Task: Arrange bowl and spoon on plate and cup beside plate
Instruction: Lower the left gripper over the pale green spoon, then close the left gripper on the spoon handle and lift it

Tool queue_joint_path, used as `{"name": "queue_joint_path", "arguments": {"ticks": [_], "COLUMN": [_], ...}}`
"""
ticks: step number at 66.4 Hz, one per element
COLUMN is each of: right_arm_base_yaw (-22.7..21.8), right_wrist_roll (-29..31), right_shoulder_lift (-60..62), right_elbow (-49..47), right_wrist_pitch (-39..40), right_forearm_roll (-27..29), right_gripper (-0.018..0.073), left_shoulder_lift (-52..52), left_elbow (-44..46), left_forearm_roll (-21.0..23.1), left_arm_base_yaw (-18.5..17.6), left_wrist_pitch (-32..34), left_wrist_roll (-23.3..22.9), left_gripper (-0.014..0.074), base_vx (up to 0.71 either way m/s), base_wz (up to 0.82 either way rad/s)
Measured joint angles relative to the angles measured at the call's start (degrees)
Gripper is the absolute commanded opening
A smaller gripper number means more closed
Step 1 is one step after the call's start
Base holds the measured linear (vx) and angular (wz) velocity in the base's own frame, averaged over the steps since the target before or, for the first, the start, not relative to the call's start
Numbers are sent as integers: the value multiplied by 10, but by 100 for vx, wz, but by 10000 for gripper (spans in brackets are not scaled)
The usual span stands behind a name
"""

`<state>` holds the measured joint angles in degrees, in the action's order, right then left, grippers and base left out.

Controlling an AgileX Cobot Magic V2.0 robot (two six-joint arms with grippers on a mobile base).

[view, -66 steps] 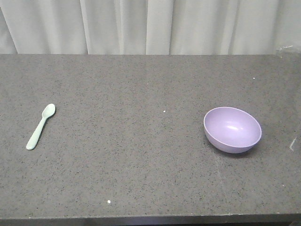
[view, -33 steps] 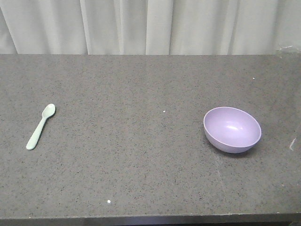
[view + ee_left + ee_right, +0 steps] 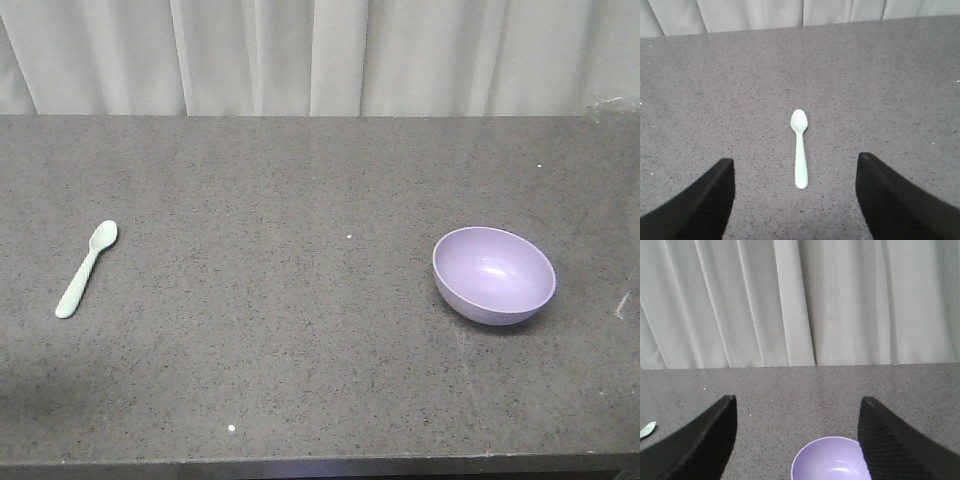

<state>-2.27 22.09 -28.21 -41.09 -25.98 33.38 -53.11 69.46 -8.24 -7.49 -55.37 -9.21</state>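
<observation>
- Exterior front-facing view: the spoon [image 3: 86,268] lies flat at the left of the grey speckled surface [image 3: 300,340]. Its head is toward the pale curtain [image 3: 320,55] and its handle slants toward the near edge.
- The bowl [image 3: 494,275] sits upright at the right, well apart from the spoon, with only open stone between them.
- A few white specks [image 3: 349,237] dot the surface, and both things stand in the open.
- Left wrist-mounted view: the left pincer [image 3: 795,159] is spread wide, its dark fingers [image 3: 700,205] at either side. The spoon lies lengthways between them in the picture, untouched.
- Right wrist-mounted view: the right pincer [image 3: 797,400] is likewise spread wide and holds nothing. The bowl's rim shows low between its fingers, with the curtain filling the back.
</observation>
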Motion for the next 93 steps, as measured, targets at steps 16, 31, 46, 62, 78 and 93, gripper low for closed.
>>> {"name": "queue_joint_path", "arguments": {"ticks": [16,31,46,62,78,93], "right_arm_base_yaw": [0,0,0,0,0,0], "right_wrist_roll": [0,0,0,1,1,1], "right_shoulder_lift": [0,0,0,0,0,0], "right_elbow": [0,0,0,0,0,0], "right_wrist_pitch": [-18,-27,-28,-41,-48,-53], "right_forearm_roll": [-2,-4,-6,-6,-6,-6], "right_gripper": [507,507,507,507,507,507], "left_shoulder_lift": [-205,-366,-454,-515,-545,-573], "left_elbow": [123,195,201,201,201,202], "left_forearm_roll": [-21,-23,-19,-1,23,28], "left_arm_base_yaw": [0,13,35,42,42,42], "left_wrist_pitch": [-51,-84,-85,-82,-62,-54], "left_wrist_roll": [14,20,21,44,49,49], "left_gripper": [460,459,459,459,459,459], "base_vx": [0,0,0,0,0,0], "base_wz": [0,0,0,0,0,0]}}
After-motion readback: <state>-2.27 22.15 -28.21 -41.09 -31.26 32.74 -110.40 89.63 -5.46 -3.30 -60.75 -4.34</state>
